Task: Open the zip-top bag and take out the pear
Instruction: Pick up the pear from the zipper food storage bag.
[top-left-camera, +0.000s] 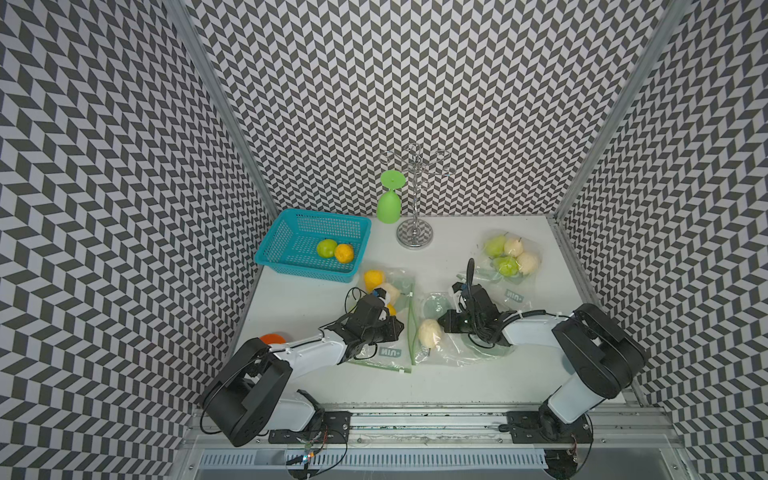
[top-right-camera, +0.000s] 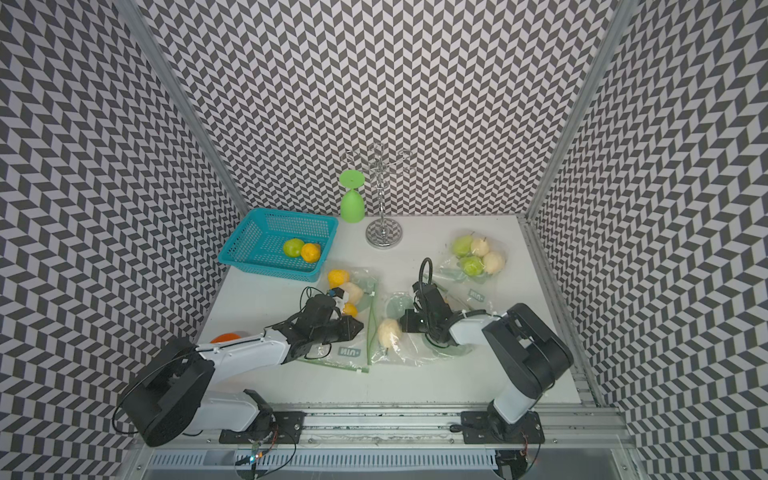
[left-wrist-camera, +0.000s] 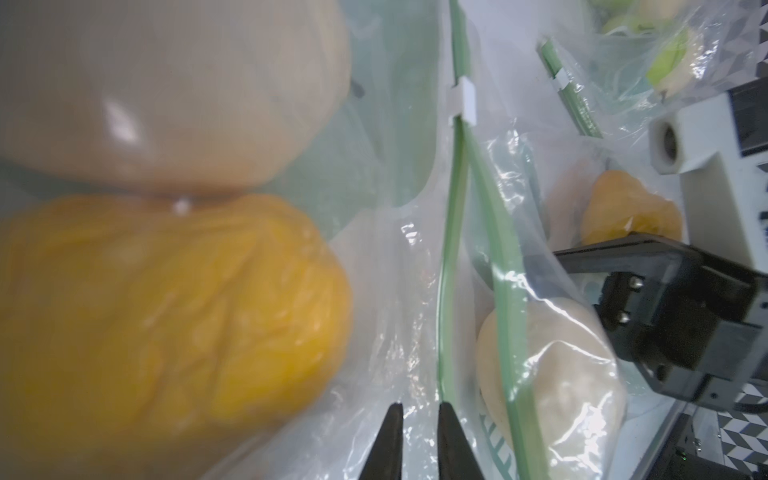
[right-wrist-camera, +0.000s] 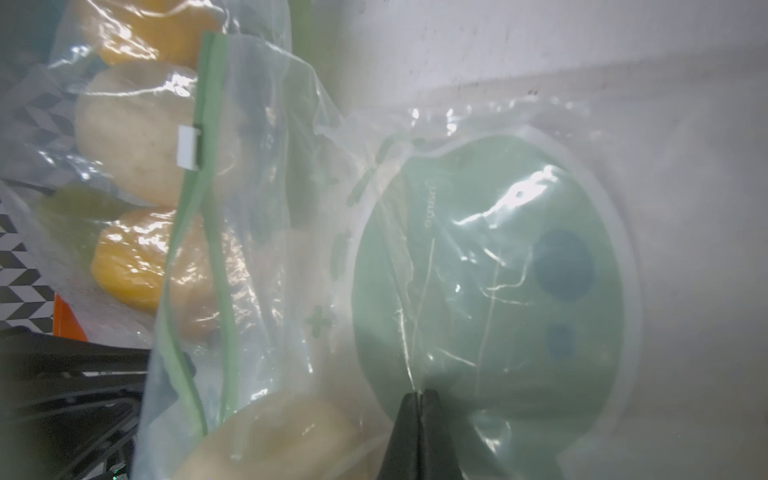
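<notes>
The zip-top bag lies mid-table with its mouth toward the left arm. The pale pear lies inside it, just behind the mouth. The two green zip strips spread apart below the white slider. My left gripper is part open just short of the bag's lip by one strip, and the pear lies beyond the other strip. My right gripper is shut on the bag's upper film beside the pear.
A second bag with yellow and pale fruit lies under the left wrist. A third bag of several pears sits at the back right. At the back stand a teal basket holding two fruits, a green goblet and a metal rack.
</notes>
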